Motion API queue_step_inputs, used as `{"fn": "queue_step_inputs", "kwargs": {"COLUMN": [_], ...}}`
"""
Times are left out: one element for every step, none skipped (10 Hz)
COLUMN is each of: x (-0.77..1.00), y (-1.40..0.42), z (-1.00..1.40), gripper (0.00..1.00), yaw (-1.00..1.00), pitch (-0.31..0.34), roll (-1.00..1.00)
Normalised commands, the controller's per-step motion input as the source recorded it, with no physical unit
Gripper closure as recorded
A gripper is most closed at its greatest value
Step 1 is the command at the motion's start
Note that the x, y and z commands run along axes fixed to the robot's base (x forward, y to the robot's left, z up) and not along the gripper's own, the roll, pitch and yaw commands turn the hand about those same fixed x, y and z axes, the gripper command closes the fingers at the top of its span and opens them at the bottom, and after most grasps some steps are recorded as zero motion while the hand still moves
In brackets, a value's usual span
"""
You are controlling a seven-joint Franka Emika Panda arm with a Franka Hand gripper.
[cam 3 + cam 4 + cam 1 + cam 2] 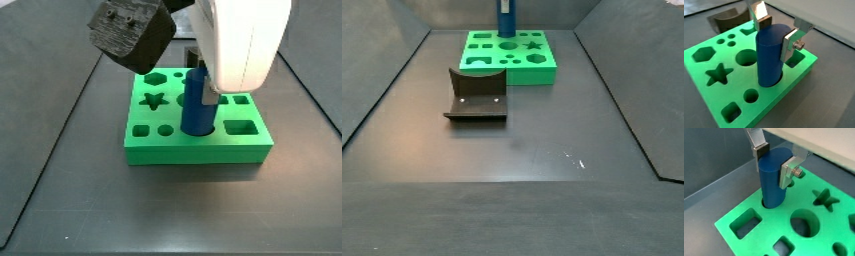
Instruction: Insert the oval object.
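The oval object (769,57) is a smooth blue peg standing upright with its lower end in a hole of the green block (711,55). It shows in both wrist views and both side views (773,180) (198,105) (505,18). My gripper (776,37) is above the block, with its silver fingers on either side of the peg's top end, shut on it (774,167). In a side view the white hand (241,40) partly hides the fingers and the peg's top.
The green block (201,145) has several other empty holes, including a star (154,100), a circle and squares. The dark fixture (476,97) stands on the grey floor beside the block (727,20) (131,35). Dark walls enclose the floor.
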Motion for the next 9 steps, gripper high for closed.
{"fn": "queue_step_inputs", "kwargs": {"x": [0.25, 0.01, 0.0, 0.0, 0.0, 0.0, 0.0, 0.11, -0.02], "y": [-0.01, 0.0, 0.05, 0.01, 0.0, 0.0, 0.0, 0.03, 0.0], "z": [-0.39, -0.38, -0.37, -0.25, -0.15, -0.14, -0.19, 0.0, 0.0], "gripper": [1.0, 1.0, 1.0, 1.0, 1.0, 1.0, 1.0, 1.0, 1.0], "yaw": [-0.3, -0.18, -0.1, -0.05, -0.08, 0.0, 0.0, -0.11, 0.0], "pitch": [0.0, -0.019, -0.051, -0.039, 0.0, -0.034, -0.046, 0.089, -0.039], "roll": [-0.06, -0.1, -0.16, -0.08, -0.09, -0.13, -0.16, 0.0, 0.0]}}
